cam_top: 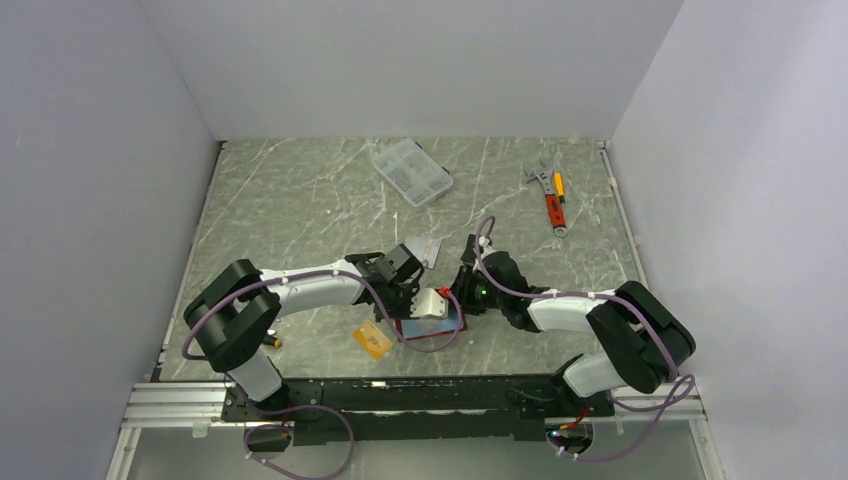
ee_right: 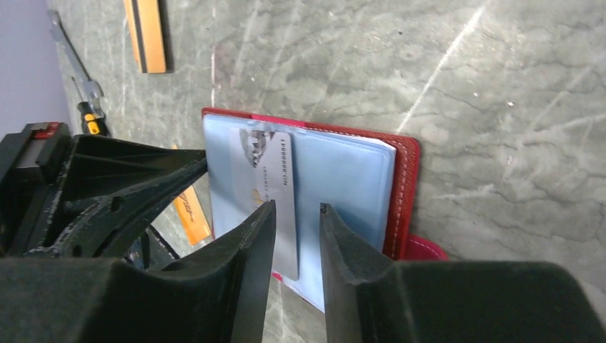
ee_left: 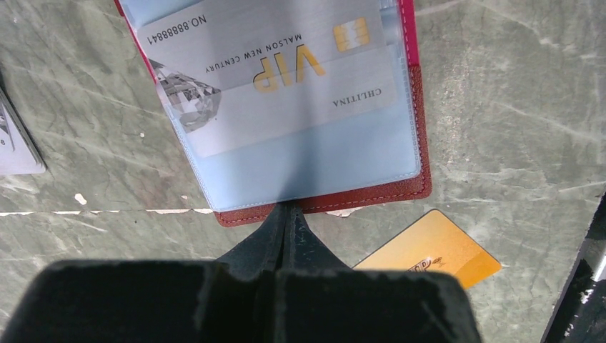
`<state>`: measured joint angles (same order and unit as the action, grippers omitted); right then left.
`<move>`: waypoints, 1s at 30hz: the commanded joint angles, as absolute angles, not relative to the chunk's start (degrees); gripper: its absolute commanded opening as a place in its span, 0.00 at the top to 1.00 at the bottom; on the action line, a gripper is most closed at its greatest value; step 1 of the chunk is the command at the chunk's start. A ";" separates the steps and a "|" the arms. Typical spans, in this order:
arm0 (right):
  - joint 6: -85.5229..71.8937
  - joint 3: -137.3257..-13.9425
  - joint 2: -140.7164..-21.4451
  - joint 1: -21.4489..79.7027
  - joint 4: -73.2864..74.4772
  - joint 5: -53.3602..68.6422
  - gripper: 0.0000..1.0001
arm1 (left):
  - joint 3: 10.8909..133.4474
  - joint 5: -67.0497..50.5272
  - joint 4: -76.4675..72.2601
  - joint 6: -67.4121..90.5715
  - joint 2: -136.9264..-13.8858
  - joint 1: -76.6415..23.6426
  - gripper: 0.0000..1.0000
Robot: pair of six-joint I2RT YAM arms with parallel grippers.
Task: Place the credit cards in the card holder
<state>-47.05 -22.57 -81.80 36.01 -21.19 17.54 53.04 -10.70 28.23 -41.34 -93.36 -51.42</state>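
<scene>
On grey marbled desk (cam_top: 300,200), nearest: orange card (ee_left: 429,250) just beside open red card holder (ee_left: 329,196) w/ silver card (ee_left: 271,64) part-way in sleeve, L hand (ee_left: 286,211) pinched closed at its rim, R hand (ee_right: 293,214) narrowly open astride that card; behind: grey card (cam_top: 425,248), clear box (cam_top: 410,170), tools (cam_top: 550,195), white walls (cam_top: 420,60).

Two grippers crowd the card holder (ee_left: 418,100): the left gripper (ee_left: 288,211) sits at one edge and the right gripper (ee_right: 296,207) hangs over the other side. An orange card (cam_top: 372,340) lies just beside it. The far worktop (cam_top: 300,200) has lots of room, apart from a clear box (cam_top: 410,171) and some tools (cam_top: 552,195).
</scene>
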 commanded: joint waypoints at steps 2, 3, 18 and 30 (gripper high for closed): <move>-45.32 -24.52 -81.92 37.15 -15.47 14.49 0.84 | 51.30 -14.54 29.71 -41.20 -93.70 -51.68 1.00; -45.23 -25.16 -82.52 37.60 -15.25 14.15 0.92 | 51.39 -14.55 29.76 -41.15 -93.69 -51.68 1.00; -43.33 -33.36 -88.78 43.87 -12.76 13.43 1.00 | 51.15 -15.16 29.17 -41.29 -93.62 -51.75 1.00; -43.86 -32.41 -86.66 41.67 -13.23 17.30 1.00 | 51.11 -15.28 29.37 -41.24 -92.94 -51.68 1.00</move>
<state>-44.34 -33.30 -90.30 43.16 -13.26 15.77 52.73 -11.00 27.86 -41.34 -93.10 -51.31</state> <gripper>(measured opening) 0.007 0.009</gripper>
